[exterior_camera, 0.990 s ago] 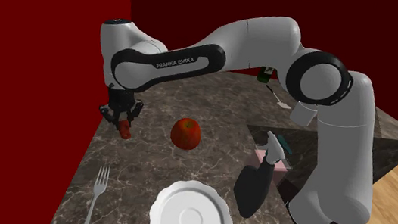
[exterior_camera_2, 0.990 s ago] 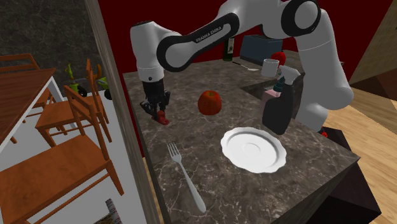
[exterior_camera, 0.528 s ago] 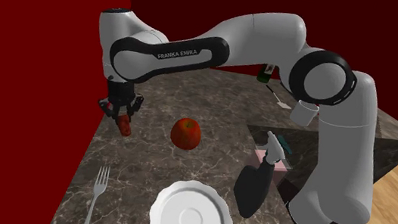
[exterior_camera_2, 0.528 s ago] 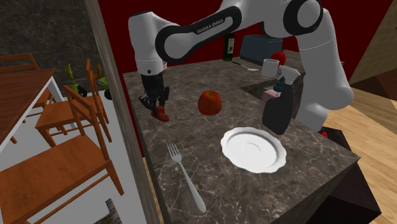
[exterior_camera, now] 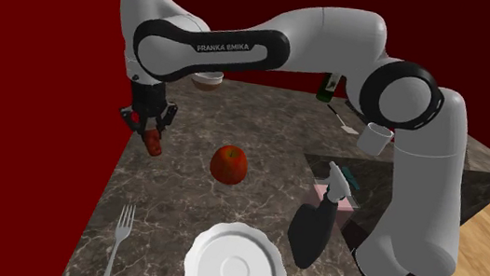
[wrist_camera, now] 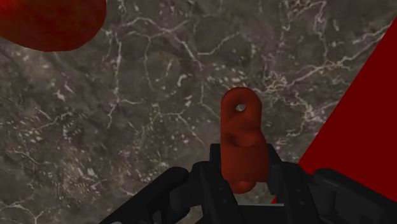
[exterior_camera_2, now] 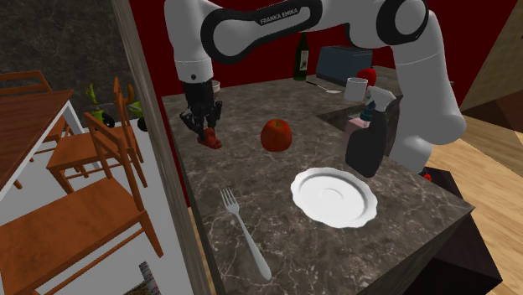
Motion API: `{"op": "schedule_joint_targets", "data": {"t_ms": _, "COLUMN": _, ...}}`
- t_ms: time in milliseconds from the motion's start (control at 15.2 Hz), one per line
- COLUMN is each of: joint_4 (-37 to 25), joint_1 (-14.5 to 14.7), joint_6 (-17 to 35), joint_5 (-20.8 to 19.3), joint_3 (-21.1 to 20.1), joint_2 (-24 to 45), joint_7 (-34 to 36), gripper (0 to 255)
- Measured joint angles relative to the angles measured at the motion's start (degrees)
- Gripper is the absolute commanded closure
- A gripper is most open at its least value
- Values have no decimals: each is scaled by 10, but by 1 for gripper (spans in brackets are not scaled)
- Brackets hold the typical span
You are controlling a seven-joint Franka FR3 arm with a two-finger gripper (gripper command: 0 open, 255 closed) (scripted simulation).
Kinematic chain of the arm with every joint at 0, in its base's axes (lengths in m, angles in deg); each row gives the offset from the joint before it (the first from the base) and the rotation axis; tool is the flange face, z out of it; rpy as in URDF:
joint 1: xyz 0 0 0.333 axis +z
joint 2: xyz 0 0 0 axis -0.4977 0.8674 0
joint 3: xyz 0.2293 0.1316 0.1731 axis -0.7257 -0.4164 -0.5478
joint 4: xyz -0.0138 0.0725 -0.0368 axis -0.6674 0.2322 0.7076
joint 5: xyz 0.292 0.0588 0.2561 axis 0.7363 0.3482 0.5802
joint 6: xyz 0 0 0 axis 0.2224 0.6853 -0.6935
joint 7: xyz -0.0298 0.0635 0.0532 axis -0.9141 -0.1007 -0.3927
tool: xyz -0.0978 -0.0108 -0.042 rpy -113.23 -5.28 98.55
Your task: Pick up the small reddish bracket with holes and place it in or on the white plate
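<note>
A white plate (exterior_camera: pixel 206 248) with a wavy rim sits nearest, on the dark stone tabletop (exterior_camera: pixel 171 204). A silver fork (exterior_camera: pixel 122 234) lies near it, toward the shoulder view's left. On the plate's other side stands a black spray bottle (exterior_camera: pixel 312 228).

A bit farther back, a red apple (exterior_camera: pixel 230 164) rests in the middle of the tabletop, apart from the plate.

Farther still, to the shoulder view's left of the apple, the black tool (exterior_camera: pixel 150 138) points down from the white arm (exterior_camera: pixel 272 41). Its two fingers are closed on the small red bracket (wrist_camera: pixel 240 137) and squeeze it from both sides. The bracket sticks out past the fingertips, and one round hole shows near its end. It looks to be up off the tabletop, close to the edge by the red wall (exterior_camera: pixel 42 92). It is well apart from the plate.

At the far end of the tabletop stand a white mug (exterior_camera: pixel 377 137) and a dark green bottle (exterior_camera_2: pixel 302 57).

In the second exterior view, brown wooden chairs (exterior_camera_2: pixel 92 155) stand on the floor off to the side of the tabletop.
</note>
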Motion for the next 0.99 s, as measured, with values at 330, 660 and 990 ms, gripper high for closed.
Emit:
{"op": "schedule_joint_targets", "data": {"t_ms": 330, "joint_4": 29, "joint_1": -3, "joint_6": -4, "joint_5": 10, "joint_3": -6, "joint_2": -34, "joint_7": 4, "gripper": 255}}
{"op": "schedule_joint_targets", "data": {"t_ms": 660, "joint_4": 170, "joint_1": -13, "joint_6": 40, "joint_5": 43, "joint_3": -24, "joint_2": -136, "joint_7": 20, "gripper": 255}}
{"op": "schedule_joint_targets", "data": {"t_ms": 990, "joint_4": 300, "joint_1": -11, "joint_6": 73, "joint_5": 87, "joint_3": -41, "joint_2": -242, "joint_7": 33, "gripper": 255}}
